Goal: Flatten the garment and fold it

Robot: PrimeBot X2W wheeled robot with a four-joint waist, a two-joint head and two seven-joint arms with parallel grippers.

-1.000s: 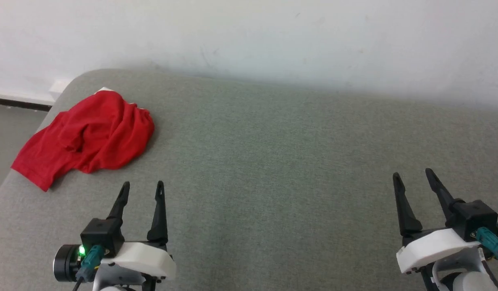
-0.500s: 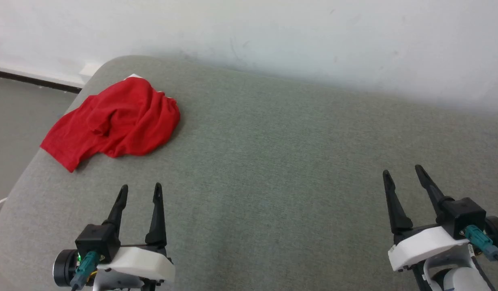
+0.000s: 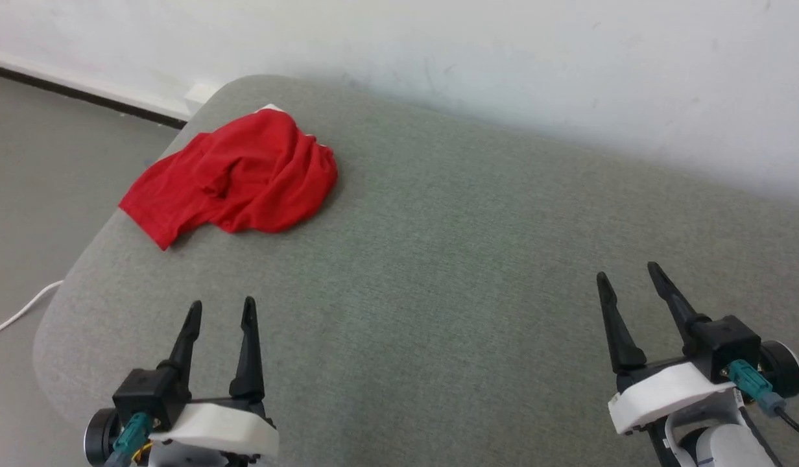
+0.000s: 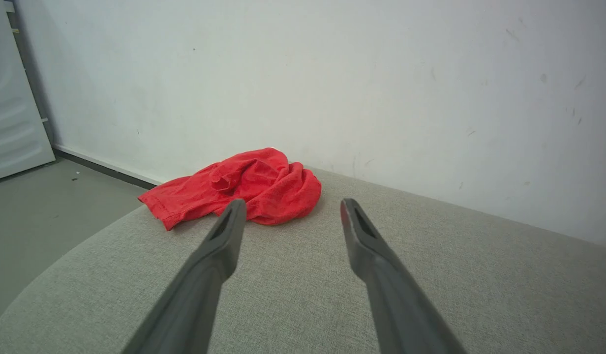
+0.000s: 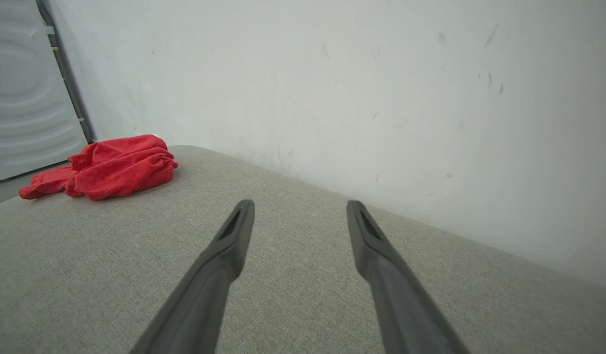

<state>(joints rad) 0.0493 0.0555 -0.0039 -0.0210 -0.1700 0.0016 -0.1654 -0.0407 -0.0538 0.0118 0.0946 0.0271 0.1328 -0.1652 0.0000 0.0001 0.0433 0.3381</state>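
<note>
Lying in a crumpled heap, the small bright red fabric garment (image 3: 234,175) sits ahead of my left claw (image 3: 221,303) and a little to its outer side. It is near the rounded far corner of the grey woven padded surface (image 3: 438,259). One red hem corner reaches the surface edge beside the grey floor (image 3: 36,162). A sliver of white trim shows at the heap's far side; no lettering is visible. The cloth is bunched on itself, so in my judgement flattening has not begun.

1. Left claw: fingers fully apart, empty, touching nothing. It points toward the heap, with bare padding between them. It is the nearer claw, hence the likely one to reach first.
2. Right claw (image 3: 626,270): fingers fully apart, empty, touching nothing. The garment lies well off to its left; bare padding and the white wall (image 3: 503,52) lie ahead of it.

Both claws are held spread, presumably in readiness for a first pinch.
</note>
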